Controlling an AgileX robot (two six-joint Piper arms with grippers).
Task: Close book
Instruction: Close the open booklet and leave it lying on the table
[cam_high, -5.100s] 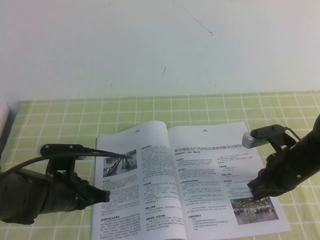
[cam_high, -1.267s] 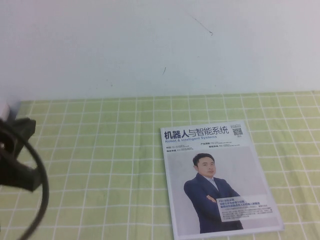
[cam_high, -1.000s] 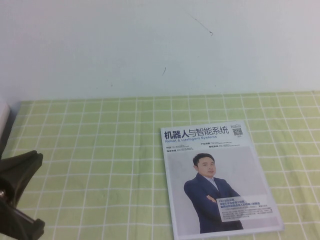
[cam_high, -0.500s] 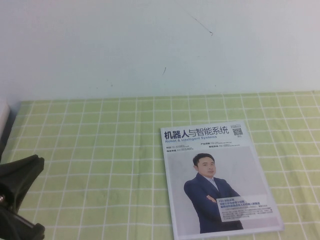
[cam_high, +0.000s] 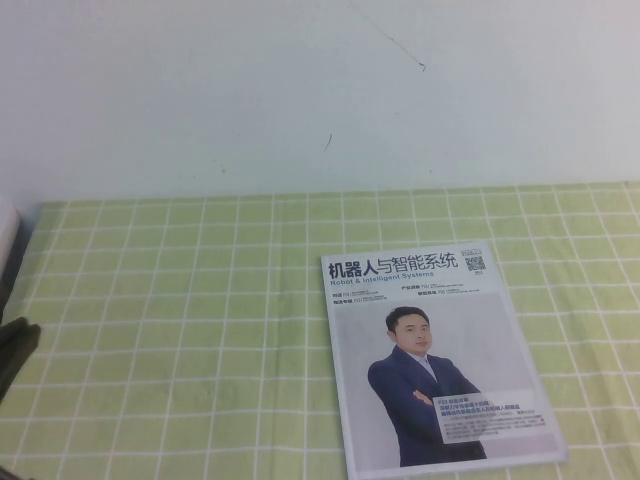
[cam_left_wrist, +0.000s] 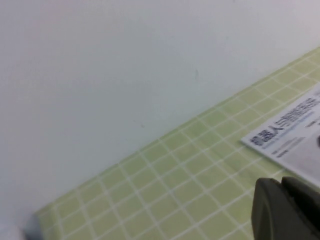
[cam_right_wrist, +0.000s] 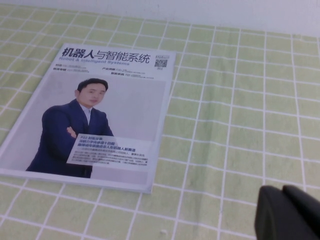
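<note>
1. The book (cam_high: 435, 360) lies shut on the tabletop (cam_high: 180, 300). Its front cover faces up, with a man in a blue suit on it. It sits on the right half of the green checked cloth, toward the near edge.
2. So the closing looks done. I think the job now is to move both arms away and leave the book alone.
3. The left hand (cam_left_wrist: 282, 184) is off to the left, well apart from the book. Its two fingers are pressed together and hold nothing. From above, only a dark bit of the left arm (cam_high: 15, 352) shows at the left edge.
4. The right hand (cam_right_wrist: 283, 191) hangs over bare cloth, near the book but not touching it. Its fingers are pressed together too, and it holds nothing. It does not show from above.
5. To do this well, the right hand should go up first, then back. That way it will not catch the cover and flip it open.
6. Both hands should keep narrow, so no finger hooks a page edge.
7. Take a last look at the cover. It looks flat, with no corner lifted. If it popped up, a soft press near the spine would fix it.
</note>
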